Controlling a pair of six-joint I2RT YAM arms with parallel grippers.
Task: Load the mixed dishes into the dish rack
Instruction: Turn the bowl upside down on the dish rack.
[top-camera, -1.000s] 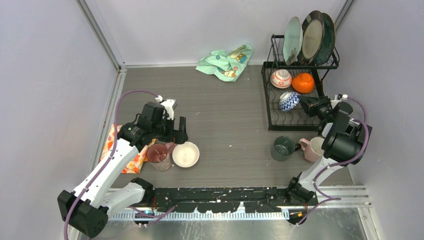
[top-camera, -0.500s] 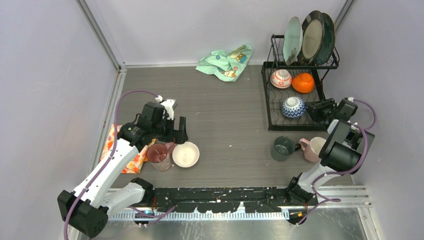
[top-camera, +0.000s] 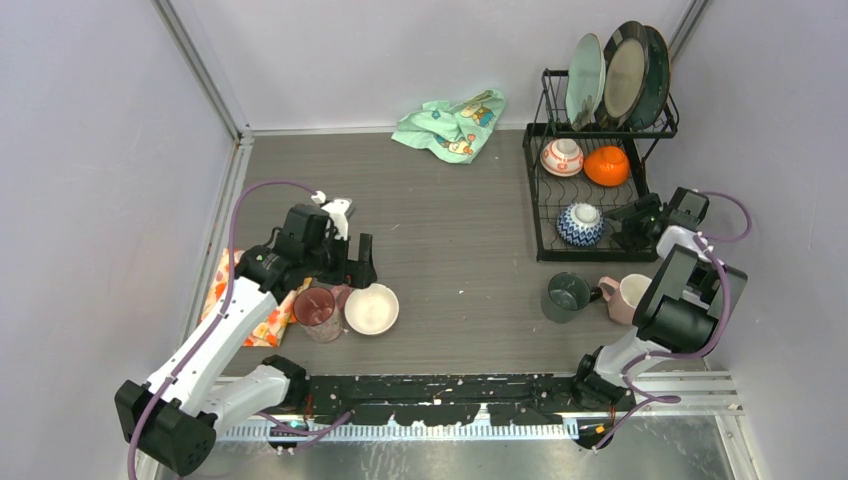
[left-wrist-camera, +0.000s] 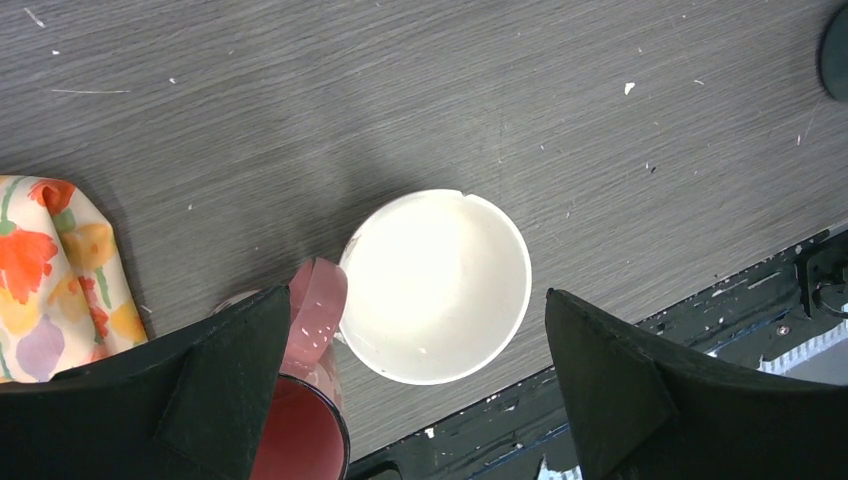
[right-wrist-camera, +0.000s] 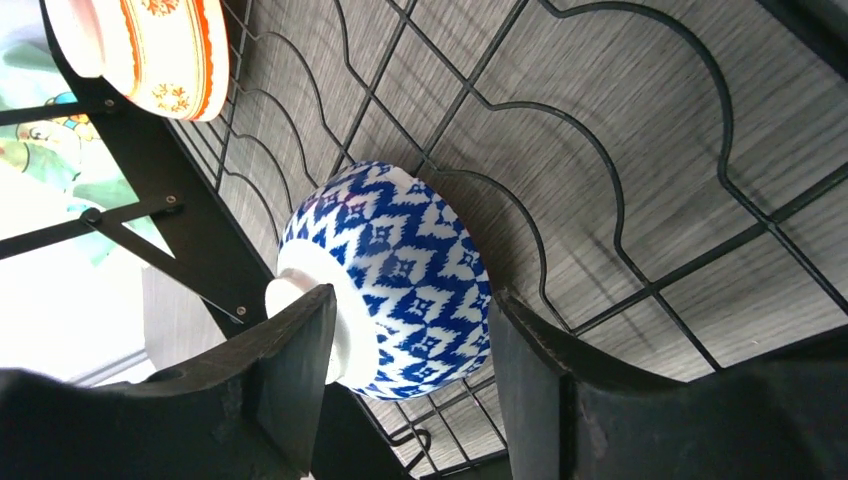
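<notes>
The black wire dish rack (top-camera: 541, 215) stands at the back right with three plates (top-camera: 625, 72) upright on its upper shelf. In its lower basket a blue patterned bowl (top-camera: 580, 224) (right-wrist-camera: 400, 275) rests upside down near a red patterned bowl (top-camera: 562, 157) (right-wrist-camera: 150, 45) and an orange bowl (top-camera: 606, 166). My right gripper (top-camera: 622, 222) (right-wrist-camera: 410, 310) is open just right of the blue bowl, holding nothing. My left gripper (top-camera: 358, 272) (left-wrist-camera: 417, 330) hangs open above a white bowl (top-camera: 371, 308) (left-wrist-camera: 436, 286) and a reddish-pink cup (top-camera: 316, 308) (left-wrist-camera: 300, 430).
A dark green cup (top-camera: 567, 297) and a pale pink cup (top-camera: 628, 297) stand on the table in front of the rack. An orange floral cloth (top-camera: 240, 300) (left-wrist-camera: 55, 270) lies under my left arm. A mint-green cloth (top-camera: 450, 122) lies at the back wall.
My right gripper has let go of the blue bowl, which now sits upside down in the lower basket; the gripper opened and drew back to the right. My left arm has not moved.
</notes>
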